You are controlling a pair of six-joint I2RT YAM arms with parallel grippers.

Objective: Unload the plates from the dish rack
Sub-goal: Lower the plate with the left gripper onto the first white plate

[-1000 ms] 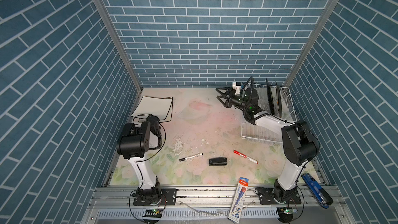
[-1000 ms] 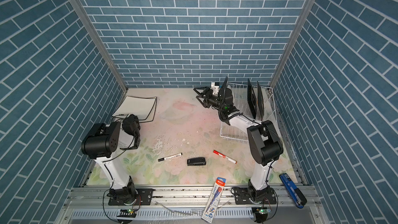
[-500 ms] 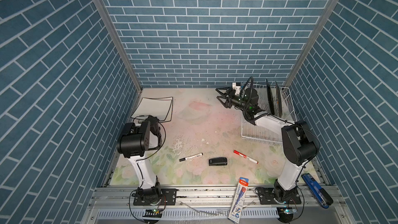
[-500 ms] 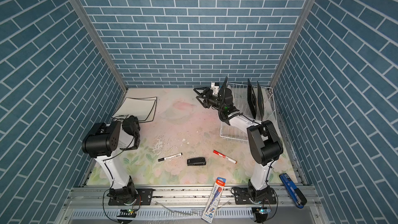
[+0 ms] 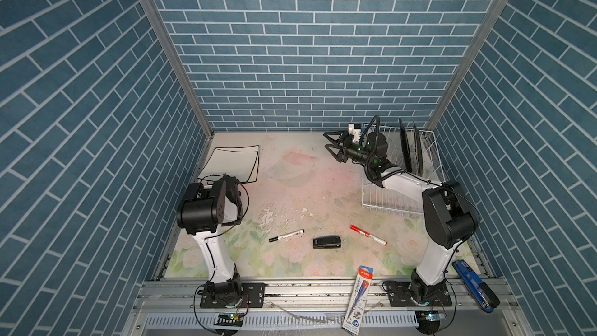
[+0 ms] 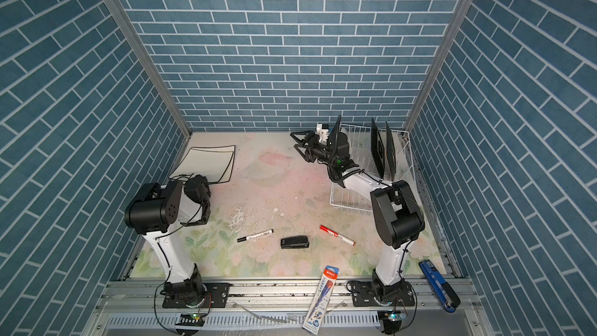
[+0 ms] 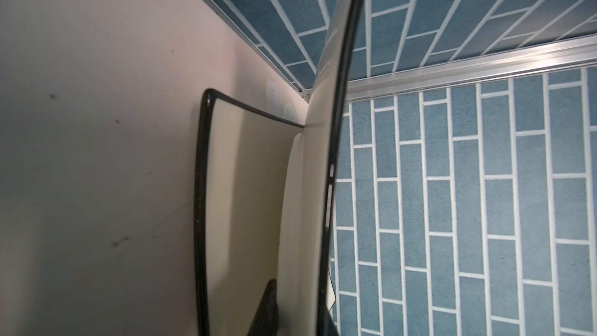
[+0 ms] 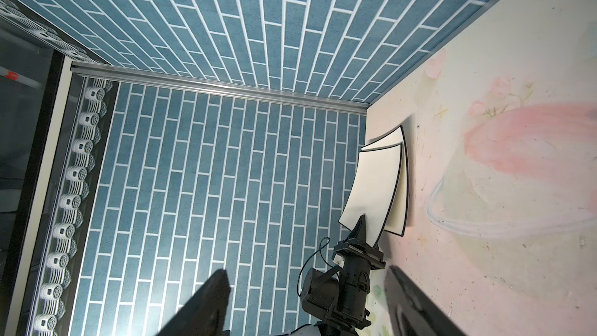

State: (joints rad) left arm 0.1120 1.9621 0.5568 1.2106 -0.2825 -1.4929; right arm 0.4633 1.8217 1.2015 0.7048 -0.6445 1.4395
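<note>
Rack (image 5: 429,169) – arm-hidden | left gripper (image 8: 363,234) grips white plate (image 8: 371,189) | right gripper (image 5: 334,148) spread, empty

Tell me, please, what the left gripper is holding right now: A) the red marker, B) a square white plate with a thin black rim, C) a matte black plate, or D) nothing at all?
B: the right wrist view shows the left gripper shut on the edge of a tilted white plate, raised over a second white plate lying flat on the table.
</note>
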